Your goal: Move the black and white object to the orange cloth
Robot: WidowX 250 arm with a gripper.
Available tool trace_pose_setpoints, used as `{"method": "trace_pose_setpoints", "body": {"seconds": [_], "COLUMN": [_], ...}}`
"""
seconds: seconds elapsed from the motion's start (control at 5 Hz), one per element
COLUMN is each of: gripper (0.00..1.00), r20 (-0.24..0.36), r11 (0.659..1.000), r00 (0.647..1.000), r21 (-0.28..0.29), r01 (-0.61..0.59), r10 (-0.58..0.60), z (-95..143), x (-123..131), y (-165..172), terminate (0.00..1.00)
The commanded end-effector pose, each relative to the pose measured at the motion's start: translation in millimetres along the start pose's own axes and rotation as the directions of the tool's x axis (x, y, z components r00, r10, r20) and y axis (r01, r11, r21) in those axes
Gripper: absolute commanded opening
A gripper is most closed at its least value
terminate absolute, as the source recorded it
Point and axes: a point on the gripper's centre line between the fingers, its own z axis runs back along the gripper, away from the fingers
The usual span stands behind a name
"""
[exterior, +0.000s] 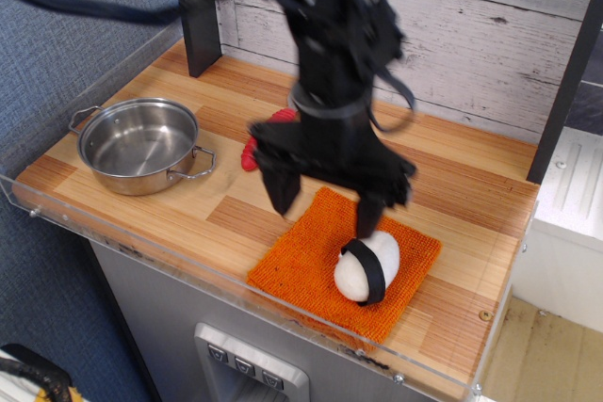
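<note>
The wooden worktop (471,162) carries a steel pot (139,145) near its left end. A red-handled spoon (252,152) lies farther back, mostly hidden by the arm. The orange cloth (306,256) lies flat near the front edge, right of the pot.
</note>
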Motion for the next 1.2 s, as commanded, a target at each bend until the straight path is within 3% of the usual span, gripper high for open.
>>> {"method": "trace_pose_setpoints", "body": {"seconds": [0.0, 0.4, 1.0], "gripper": [1.00, 1.00, 1.00], "r20": [0.178, 0.013, -0.016], "r11": [0.997, 0.999, 0.999], "r00": [0.983, 1.000, 1.000], "r21": [0.046, -0.050, -0.030], "r01": [-0.065, -0.016, 0.019], "r10": [0.056, 0.017, -0.019], "z": [80.5, 47.8, 44.2], "x": [13.8, 16.2, 16.7], "y": [42.0, 54.9, 51.5], "terminate": [0.00, 0.00, 0.00]}}
